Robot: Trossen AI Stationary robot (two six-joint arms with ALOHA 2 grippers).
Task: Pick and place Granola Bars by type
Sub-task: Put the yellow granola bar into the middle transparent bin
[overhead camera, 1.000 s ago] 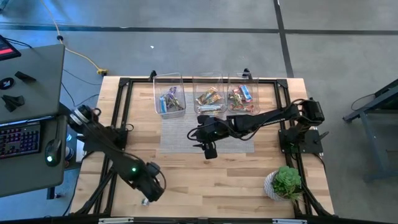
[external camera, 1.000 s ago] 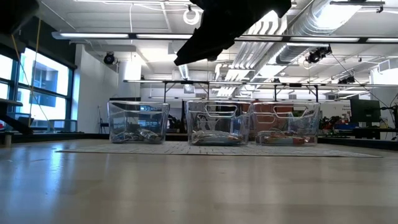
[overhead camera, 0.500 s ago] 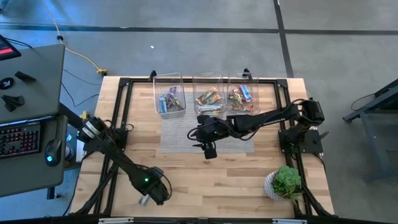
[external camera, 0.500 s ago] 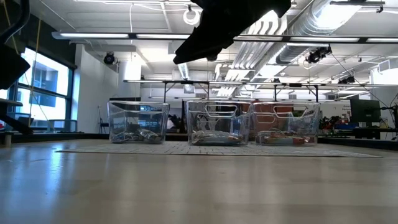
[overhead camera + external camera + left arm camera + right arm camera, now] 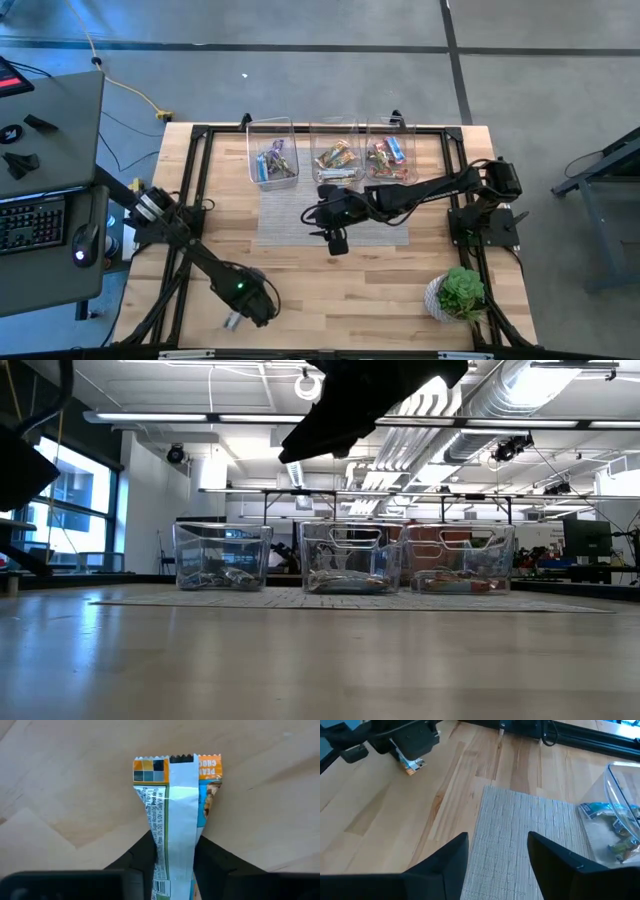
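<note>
My left gripper (image 5: pixel 174 851) is over the near-left part of the table (image 5: pixel 330 290) and is shut on a granola bar (image 5: pixel 175 805). The bar's wrapper is orange, white and blue, with its seamed back facing the camera; the high view shows it as granola bar (image 5: pixel 232 321). My right gripper (image 5: pixel 497 847) hovers open above the grey mat (image 5: pixel 530 835), touching nothing, and appears as right gripper (image 5: pixel 337 243) in the high view. Other bars lie inside three clear bins (image 5: pixel 272 128) at the far side. My left gripper pinches the granola bar between its two fingers (image 5: pixel 145 855), across its width, at a part (image 5: pixel 172 840) back from the crimped end. The bar runs on past the fingertips, and its crimped end (image 5: pixel 175 761) points away over the wood. Whether that end touches the table I cannot tell.
The three bins (image 5: pixel 345 555) stand in a row along the mat's far edge (image 5: pixel 350 595). A green potted plant (image 5: pixel 460 293) sits at the near-right corner. Black frame rails (image 5: pixel 195 180) run along the table's sides. Bare wood lies between mat and near edge.
My left arm has swung a little toward the table's right and near edge, with its upper part shifting over the left rail. The bar stays at about the same spot. My right arm has kept still.
</note>
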